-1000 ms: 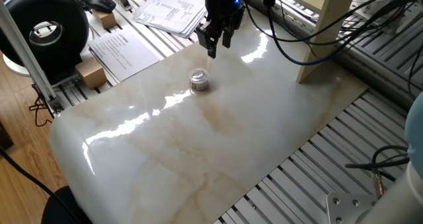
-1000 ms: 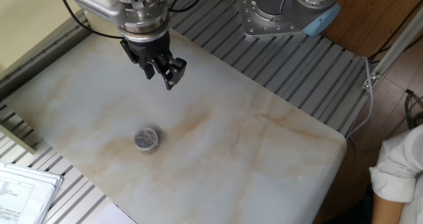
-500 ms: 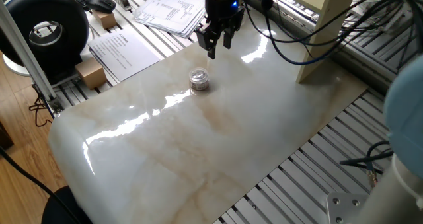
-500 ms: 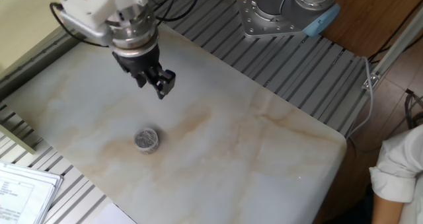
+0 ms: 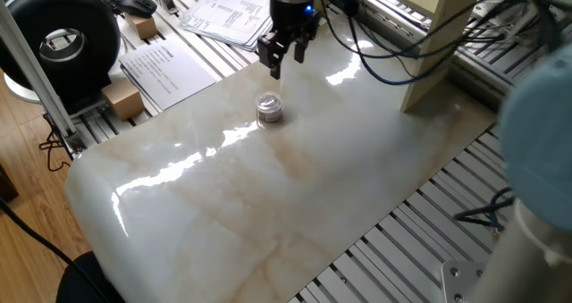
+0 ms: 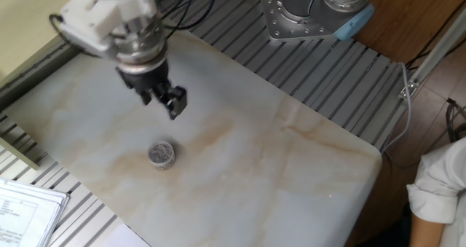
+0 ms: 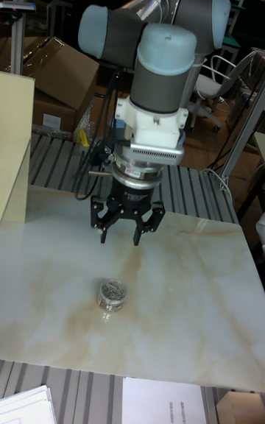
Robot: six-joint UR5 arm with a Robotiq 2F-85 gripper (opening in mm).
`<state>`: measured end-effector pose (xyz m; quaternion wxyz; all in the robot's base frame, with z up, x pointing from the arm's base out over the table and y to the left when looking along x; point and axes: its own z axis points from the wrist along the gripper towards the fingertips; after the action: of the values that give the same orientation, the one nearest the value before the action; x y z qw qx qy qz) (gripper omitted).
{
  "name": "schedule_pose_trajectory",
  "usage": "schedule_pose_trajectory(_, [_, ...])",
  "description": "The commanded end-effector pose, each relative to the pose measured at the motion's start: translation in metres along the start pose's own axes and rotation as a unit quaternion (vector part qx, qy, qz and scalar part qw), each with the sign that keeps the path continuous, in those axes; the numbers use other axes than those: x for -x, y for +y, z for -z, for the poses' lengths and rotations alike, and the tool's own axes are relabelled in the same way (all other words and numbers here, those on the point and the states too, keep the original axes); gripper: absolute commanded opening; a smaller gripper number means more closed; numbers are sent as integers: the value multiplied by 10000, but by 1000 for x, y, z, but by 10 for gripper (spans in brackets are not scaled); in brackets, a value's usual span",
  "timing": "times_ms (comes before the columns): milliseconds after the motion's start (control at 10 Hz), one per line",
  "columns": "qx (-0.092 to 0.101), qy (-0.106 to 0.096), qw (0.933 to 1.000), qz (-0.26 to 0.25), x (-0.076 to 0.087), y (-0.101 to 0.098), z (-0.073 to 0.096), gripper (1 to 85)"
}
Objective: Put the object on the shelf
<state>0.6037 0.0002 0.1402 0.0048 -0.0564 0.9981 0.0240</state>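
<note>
**A:** In one fixed view, can you read anything?

**B:** No. The papers (image 5: 170, 71) beside the slab (image 5: 268, 205) carry print too small to make out, and the jar (image 5: 269, 109) shows a pale band with no legible text. Your jar stands upright on the slab, free of the gripper (image 5: 278, 57), which hangs just behind it. Against a second ago, the gripper has shifted a little left and toward the papers; the jar has not moved. The shelf (image 5: 438, 44) leg stands on the slab's far right corner, cables (image 5: 393, 62) draped across in front of it. A black spool (image 5: 67, 39) sits well off to the left.

**A:** And the other fixed view?

**B:** The gripper (image 6: 169, 103) has slid down-left compared with before and now hangs above the slab, up and a bit right of the jar (image 6: 161, 154). You can't judge the finger gap well here.

**A:** The tall view?

**B:** There your gripper (image 7: 125, 229) has its fingers spread apart, holding nothing, above the slab and clear of it. The jar (image 7: 111, 295) sits in front of it, slightly left. A cream board (image 7: 15, 144) stands at the left edge.
</note>
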Motion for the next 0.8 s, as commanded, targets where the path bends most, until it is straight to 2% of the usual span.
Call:
schedule_pose_trajectory(0, [140,79,9999,-9,29,3,-12,623])
schedule_pose_trajectory(100, [253,137,9995,-108,26,9,-12,617])
schedule_pose_trajectory(200, [357,96,9993,-100,29,15,-12,603])
schedule_pose_trajectory(300, [293,1,9996,-56,33,11,-12,607])
schedule_pose_trajectory(400, [228,-107,9997,-65,40,10,-24,607])
schedule_pose_trajectory(500, [105,-186,9997,-141,44,5,-49,607])
schedule_pose_trajectory(600, [36,-310,9995,-55,48,-4,-64,607])
schedule_pose_trajectory(700, [47,-381,9992,52,51,-5,-67,603])
